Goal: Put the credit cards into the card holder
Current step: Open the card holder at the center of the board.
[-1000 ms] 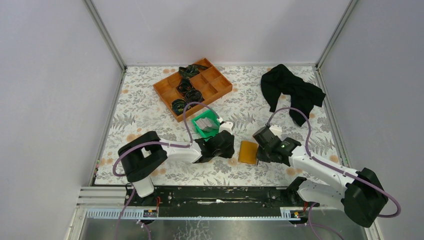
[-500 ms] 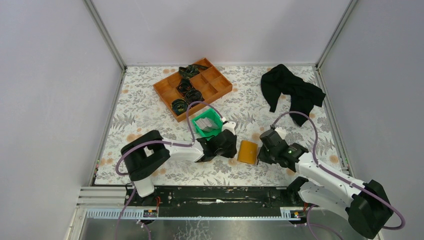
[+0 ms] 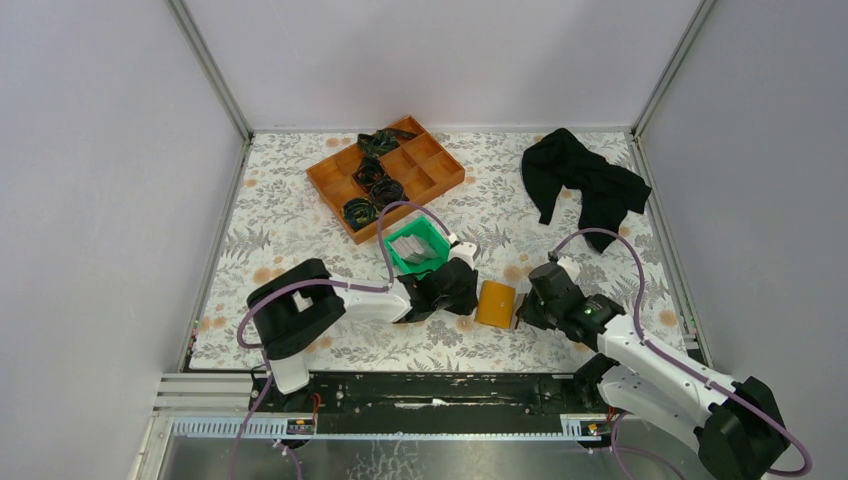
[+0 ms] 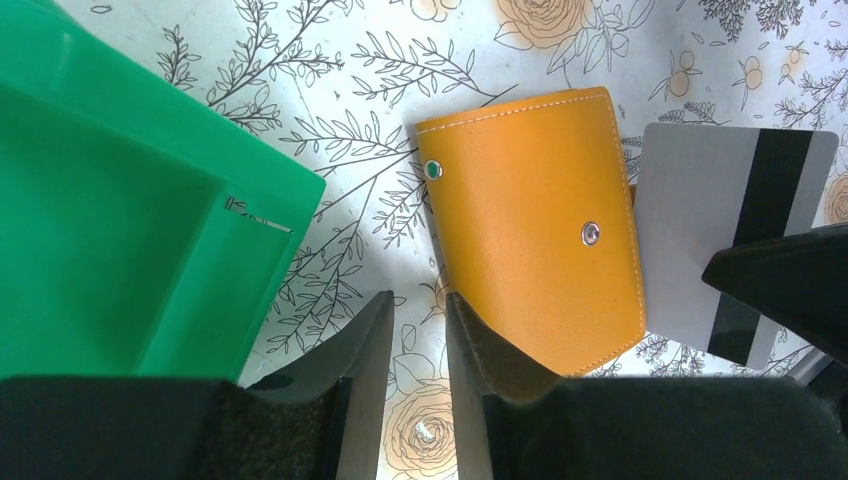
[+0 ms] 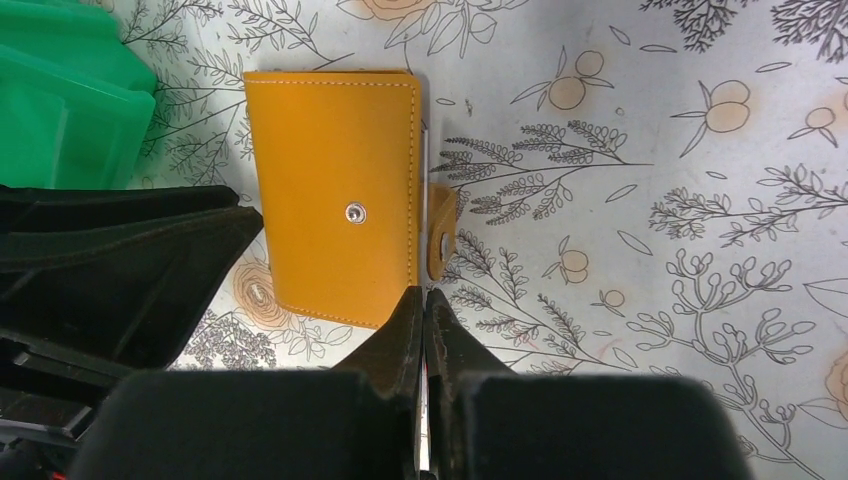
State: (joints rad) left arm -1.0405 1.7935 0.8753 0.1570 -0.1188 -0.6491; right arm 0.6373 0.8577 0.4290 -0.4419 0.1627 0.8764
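Right end effector (image 5: 425, 300) is pinched together on 1 credit card (image 4: 700, 220), a grey one with a black stripe, gripped at its near end. The card's long side runs just beside the right edge of the card holder (image 4: 535, 230). In the right wrist view it shows only as a thin pale line there, so I cannot tell whether it has begun to slip between the leaves.

The card holder lies folded near the middle of the surface's near edge, its snap tab (image 5: 443, 232) hanging loose on the right side. Left end effector (image 4: 418, 305) has its jaws apart with nothing between them, and 1 finger looks to be against the holder's near-left corner, seemingly to brace it. Just beyond it, the green bin (image 3: 415, 250) has more pale cards (image 3: 408, 244) inside.

I judge the task to be at an early stage. No card is visibly seated in the holder, 1 is at its edge, and those in the bin are yet to be fetched.
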